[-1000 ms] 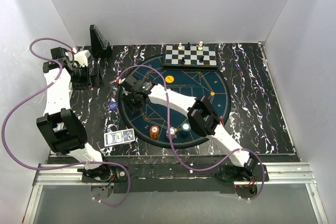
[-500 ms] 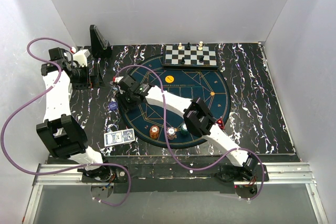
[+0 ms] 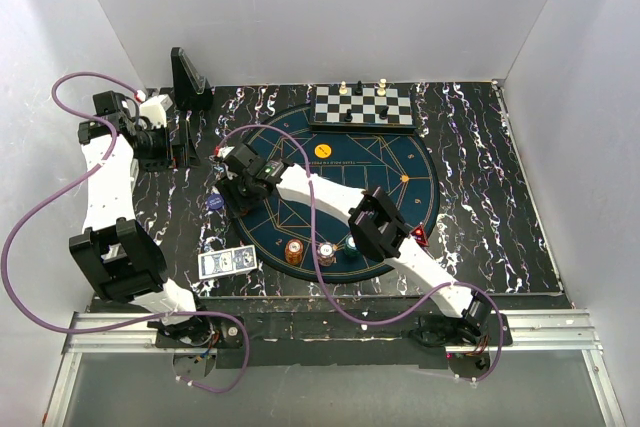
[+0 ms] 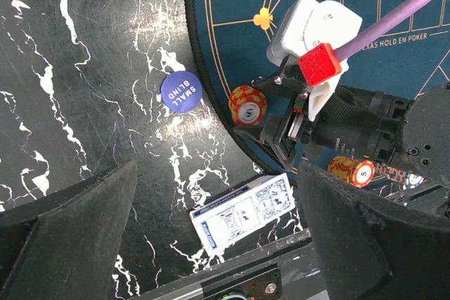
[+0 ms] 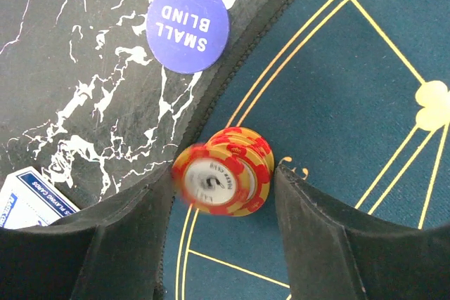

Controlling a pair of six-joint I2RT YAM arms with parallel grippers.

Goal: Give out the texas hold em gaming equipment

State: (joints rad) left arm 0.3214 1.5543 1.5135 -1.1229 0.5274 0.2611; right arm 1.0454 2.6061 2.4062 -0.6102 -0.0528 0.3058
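A stack of orange-and-red poker chips [image 5: 223, 173] stands leaning on the left rim of the round dark-blue mat [image 3: 400, 182]; its top chip is blurred. My right gripper [image 5: 222, 198] straddles the stack with its jaws parted: a gap shows on the right side, while the left finger is at the top chip. In the left wrist view the same stack [image 4: 247, 105] sits just under the right gripper. The blue "small blind" disc [image 5: 188, 26] lies on the black table beside the mat. My left gripper [image 4: 216, 187] hangs open high over the blue-backed card box [image 4: 242, 213].
Orange [image 3: 294, 251], white-pink [image 3: 326, 252] and teal [image 3: 353, 244] chip stacks stand on the mat's near edge. A yellow disc [image 3: 323, 151] lies on the mat and a red marker [image 3: 419, 237] near the right forearm. The chessboard [image 3: 363, 106] is at the back, a black stand [image 3: 187, 77] back left.
My right gripper has slid a little left to the mat's rim and its jaws have widened around the orange chip stack. The left arm has barely shifted.
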